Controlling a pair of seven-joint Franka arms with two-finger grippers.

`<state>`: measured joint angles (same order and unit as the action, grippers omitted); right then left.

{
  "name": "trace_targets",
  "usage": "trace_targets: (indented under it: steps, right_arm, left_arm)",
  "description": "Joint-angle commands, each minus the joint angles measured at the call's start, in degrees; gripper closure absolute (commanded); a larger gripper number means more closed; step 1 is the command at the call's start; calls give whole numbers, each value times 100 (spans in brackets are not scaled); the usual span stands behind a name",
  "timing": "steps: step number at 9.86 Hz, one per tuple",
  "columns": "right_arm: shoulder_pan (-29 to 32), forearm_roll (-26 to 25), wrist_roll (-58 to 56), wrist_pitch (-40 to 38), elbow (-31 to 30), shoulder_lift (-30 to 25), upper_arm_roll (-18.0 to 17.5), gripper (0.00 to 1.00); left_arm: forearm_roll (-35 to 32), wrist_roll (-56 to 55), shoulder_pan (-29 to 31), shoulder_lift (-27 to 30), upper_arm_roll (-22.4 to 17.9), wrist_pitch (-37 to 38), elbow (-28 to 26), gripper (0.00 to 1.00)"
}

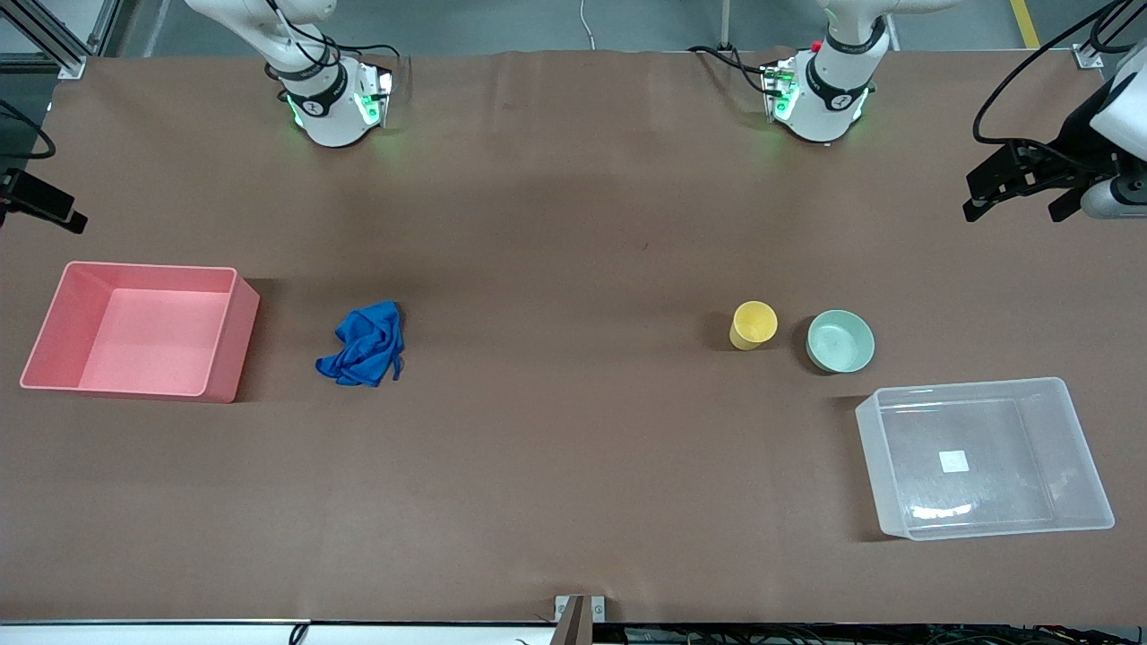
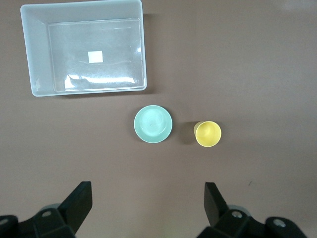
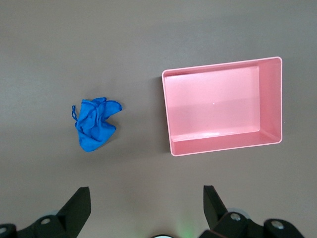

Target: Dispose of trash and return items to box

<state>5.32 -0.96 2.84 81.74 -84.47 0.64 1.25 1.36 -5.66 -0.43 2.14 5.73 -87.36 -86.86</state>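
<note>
The blue rag (image 1: 363, 345) lies crumpled on the table beside the pink bin, toward the right arm's end; it also shows in the right wrist view (image 3: 94, 124). The yellow cup (image 1: 753, 324) stands upright beside the mint-green bowl (image 1: 840, 340), toward the left arm's end; both show in the left wrist view, cup (image 2: 207, 134) and bowl (image 2: 153, 124). The clear tub (image 1: 1075, 421) sits empty, nearer to the front camera than the bowl. My left gripper (image 2: 147, 187) is open and empty, high over the table. My right gripper (image 3: 146, 191) is open and empty, high over the table.
The pink bin (image 1: 228, 336) stands empty at the right arm's end of the table, also in the right wrist view (image 3: 270, 104). Brown table covering runs between the rag and the cup. The arm bases (image 1: 327, 103) stand along the table's farthest edge.
</note>
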Motion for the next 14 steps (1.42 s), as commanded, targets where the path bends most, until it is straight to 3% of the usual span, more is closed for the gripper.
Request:
trace_targets:
  steps: [1, 8, 10, 12, 14]
  right_arm:
    - [92, 131, -65, -18, -61, -72, -46, 0]
    - [49, 131, -39, -35, -70, -72, -46, 0]
    - [-161, 131, 206, -18, -131, 41, -63, 0]
    - [-652, 87, 1038, 593, -655, 200, -142, 0]
    - [-865, -131, 1997, 1752, -1516, 558, -675, 0]
  left_arm:
    - [-92, 30, 16, -100, 7, 26, -104, 0]
    - [-65, 109, 113, -214, 7, -307, -304, 0]
    - [-48, 240, 200, -214, 16, -894, -926, 0]
    - [-13, 250, 227, -232, 16, -1710, -1760, 0]
    - [-13, 250, 227, -502, 16, -2825, -2561, 0]
